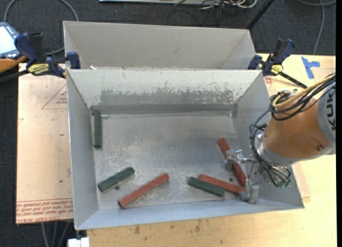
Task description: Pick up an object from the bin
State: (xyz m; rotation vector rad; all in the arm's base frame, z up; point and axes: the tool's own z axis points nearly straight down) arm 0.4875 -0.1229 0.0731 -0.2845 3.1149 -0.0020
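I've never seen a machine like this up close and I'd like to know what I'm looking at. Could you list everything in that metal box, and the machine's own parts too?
Bin: one, grey metal, middle of the view.
Green bars: three, dark green; one lying along the left wall near the back, one front left, one front, right of centre.
Red bars: three, reddish brown; one front centre, one front right, touching the nearby green bar, one tilted at the right, next to the hand.
Arm: one, orange cover with dark cables, reaching in from the right.
Hand: one, silver metal, low in the bin's front right corner by two red bars.
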